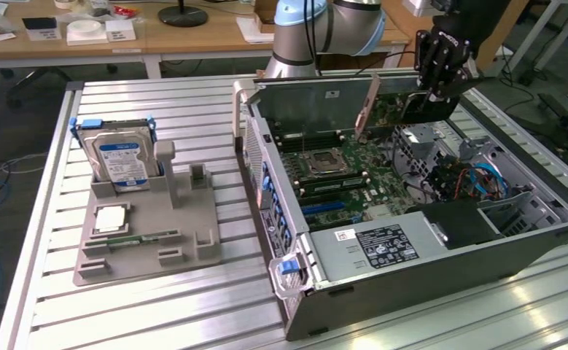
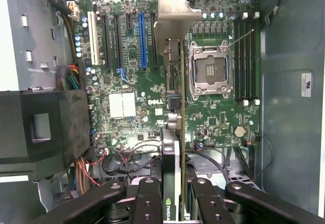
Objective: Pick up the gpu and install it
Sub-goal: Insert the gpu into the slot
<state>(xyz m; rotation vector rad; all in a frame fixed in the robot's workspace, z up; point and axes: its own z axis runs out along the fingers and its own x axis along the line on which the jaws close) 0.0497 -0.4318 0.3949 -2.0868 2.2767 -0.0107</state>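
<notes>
Closest to my wrist lens, the jaws are clenched on the long upper edge of the gpu (image 2: 174,82), which hangs on edge beneath them with its silver bracket (image 2: 172,16) at the far end. From the exterior view I see the gpu (image 1: 422,111) held up above the open computer case (image 1: 410,292), not seated in any slot. Looking down past it, the case holds the green motherboard (image 2: 127,104), with a blue expansion slot (image 2: 142,38) to one side of the card and the empty processor socket (image 2: 209,69) to the other. A power supply (image 1: 381,244) fills the case's near corner, and coloured cables (image 1: 473,182) sit by the drive cage. On the counter (image 1: 167,321), well apart toward the exterior view's left, a grey holder (image 1: 191,219) carries an upright hard drive (image 1: 120,162), a pale square chip (image 1: 111,216) and a memory stick (image 1: 133,239) lying flat.
</notes>
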